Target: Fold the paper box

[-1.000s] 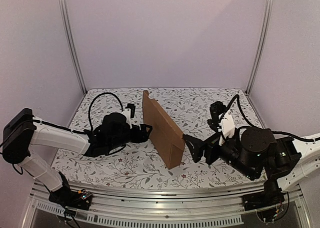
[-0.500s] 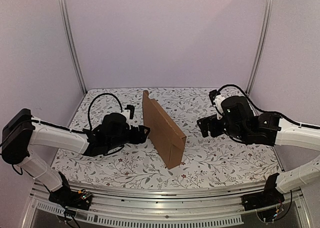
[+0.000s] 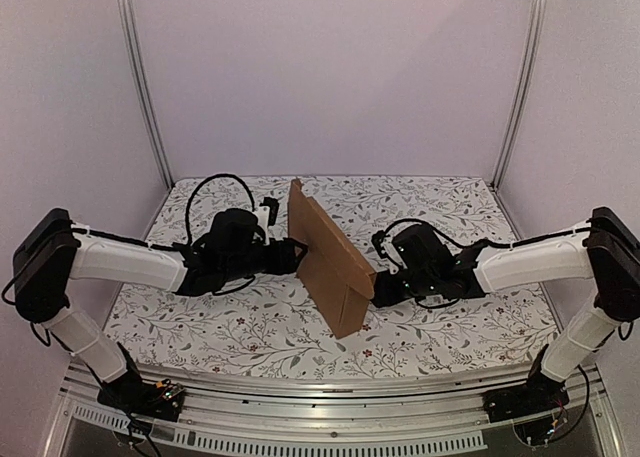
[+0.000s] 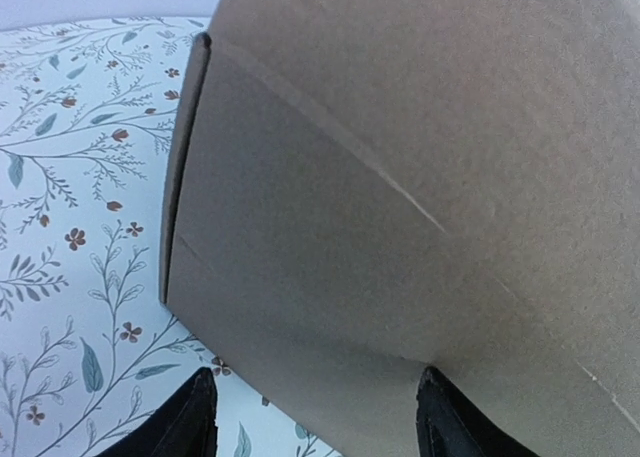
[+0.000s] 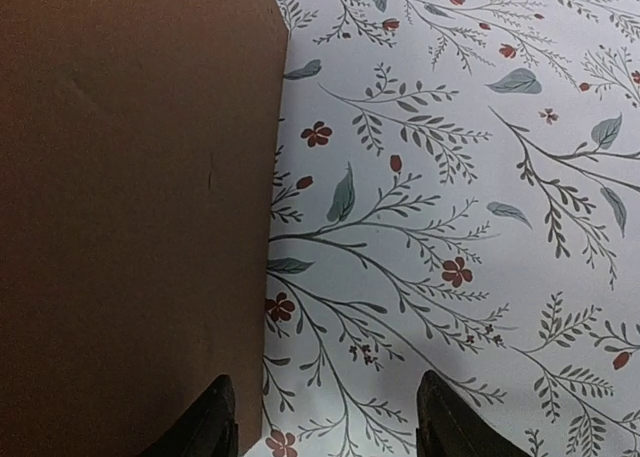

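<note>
Standing on edge mid-desk, the plain brown cardboard box (image 3: 325, 262) runs from 11 to 5 o'clock. The left claw (image 3: 292, 257) sits just beside its 9 o'clock face and the right claw (image 3: 378, 289) at 3 o'clock by the near end. Both are spread, gripping nothing.

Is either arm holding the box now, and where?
Neither grips it, as far as shows. The paper box stands on edge; left fingers and right fingers are spread, close to opposite faces.
</note>
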Robot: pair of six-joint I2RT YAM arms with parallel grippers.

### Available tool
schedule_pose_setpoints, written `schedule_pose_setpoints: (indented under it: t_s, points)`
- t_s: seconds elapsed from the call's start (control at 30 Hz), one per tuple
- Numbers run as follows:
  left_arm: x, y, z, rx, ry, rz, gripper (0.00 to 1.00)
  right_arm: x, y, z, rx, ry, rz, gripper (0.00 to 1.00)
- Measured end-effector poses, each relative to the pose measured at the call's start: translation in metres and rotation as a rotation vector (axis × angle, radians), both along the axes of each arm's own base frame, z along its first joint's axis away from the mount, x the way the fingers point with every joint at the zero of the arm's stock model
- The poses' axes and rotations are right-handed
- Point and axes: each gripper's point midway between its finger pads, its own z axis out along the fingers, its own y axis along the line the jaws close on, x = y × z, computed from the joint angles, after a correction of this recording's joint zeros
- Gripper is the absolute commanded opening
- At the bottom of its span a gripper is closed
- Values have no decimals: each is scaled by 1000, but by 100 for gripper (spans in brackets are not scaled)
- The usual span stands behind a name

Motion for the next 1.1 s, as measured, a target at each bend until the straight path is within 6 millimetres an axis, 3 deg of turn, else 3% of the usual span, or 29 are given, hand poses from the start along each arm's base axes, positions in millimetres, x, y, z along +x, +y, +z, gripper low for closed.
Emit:
schedule_pose_setpoints:
  t_s: [0.2, 0.57, 0.8, 1.1]
  points:
    - [4, -16, -12, 13, 37, -56, 64, -6, 24, 0, 75, 4, 33, 52]
    - [3, -29, -19, 4, 68, -130, 63, -42, 77, 0, 116, -40, 90, 49]
    - [10, -23, -22, 0, 77, -131, 63, -33, 88, -2, 98, -70, 29, 47]
    - [8, -24, -22, 6, 74, -151, 65, -31, 81, -2, 61, -123, -33, 50]
